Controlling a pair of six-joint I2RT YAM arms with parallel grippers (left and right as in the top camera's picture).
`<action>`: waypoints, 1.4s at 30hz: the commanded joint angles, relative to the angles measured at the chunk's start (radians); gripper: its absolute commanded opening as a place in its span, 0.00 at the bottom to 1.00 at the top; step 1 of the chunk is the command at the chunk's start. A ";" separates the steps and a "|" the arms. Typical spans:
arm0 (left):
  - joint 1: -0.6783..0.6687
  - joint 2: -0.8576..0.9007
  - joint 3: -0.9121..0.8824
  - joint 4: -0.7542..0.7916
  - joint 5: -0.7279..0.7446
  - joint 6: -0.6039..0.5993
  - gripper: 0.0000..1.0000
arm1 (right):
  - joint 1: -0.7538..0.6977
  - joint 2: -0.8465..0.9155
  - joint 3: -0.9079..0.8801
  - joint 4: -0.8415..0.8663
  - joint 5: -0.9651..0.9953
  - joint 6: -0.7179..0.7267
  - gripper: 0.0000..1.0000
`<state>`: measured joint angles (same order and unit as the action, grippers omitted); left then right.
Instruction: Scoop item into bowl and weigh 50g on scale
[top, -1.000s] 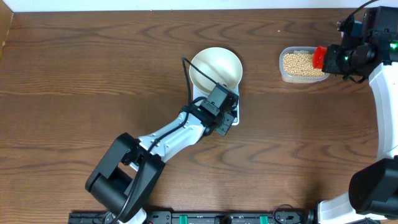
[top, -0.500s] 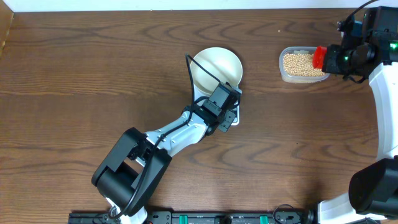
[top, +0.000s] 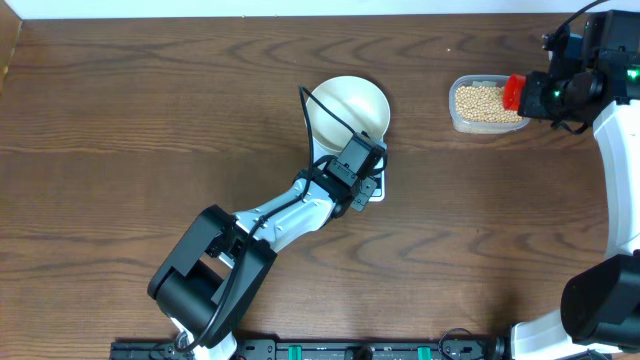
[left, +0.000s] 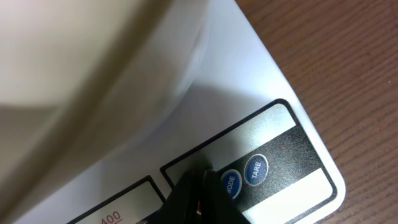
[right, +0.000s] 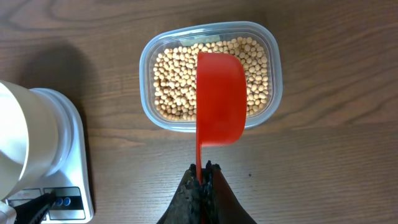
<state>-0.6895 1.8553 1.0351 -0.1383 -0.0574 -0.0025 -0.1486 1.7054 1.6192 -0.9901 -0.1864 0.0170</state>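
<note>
The white bowl sits on the white scale, whose near end sticks out from under it. My left gripper is shut, its tip pressed on the scale's dark button panel just left of the blue MODE button; the TARE button is beside that. From above the left gripper is at the scale's near end. The tan beans fill a clear tub. My right gripper is shut on the handle of a red scoop held over the tub; no beans show in it.
Dark wood table all round. The scale and bowl lie left of the tub in the right wrist view. The left arm stretches from the near edge to the scale. The right arm's base stands at the near edge, right of the middle.
The left arm's elbow has shifted a little to the right while its tip stays on the scale's panel. The right arm and scoop have not moved.
</note>
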 joint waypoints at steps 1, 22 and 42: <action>0.007 0.053 -0.011 -0.036 -0.041 -0.003 0.07 | -0.005 0.002 -0.006 0.001 -0.006 -0.011 0.02; 0.000 0.055 -0.011 -0.049 0.042 -0.021 0.07 | -0.005 0.002 -0.006 -0.009 -0.007 -0.011 0.02; -0.002 0.087 -0.013 -0.101 -0.026 -0.059 0.07 | -0.005 0.002 -0.006 -0.016 -0.006 -0.011 0.02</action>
<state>-0.6968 1.8637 1.0565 -0.1944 -0.0555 -0.0517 -0.1482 1.7054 1.6192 -1.0058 -0.1864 0.0170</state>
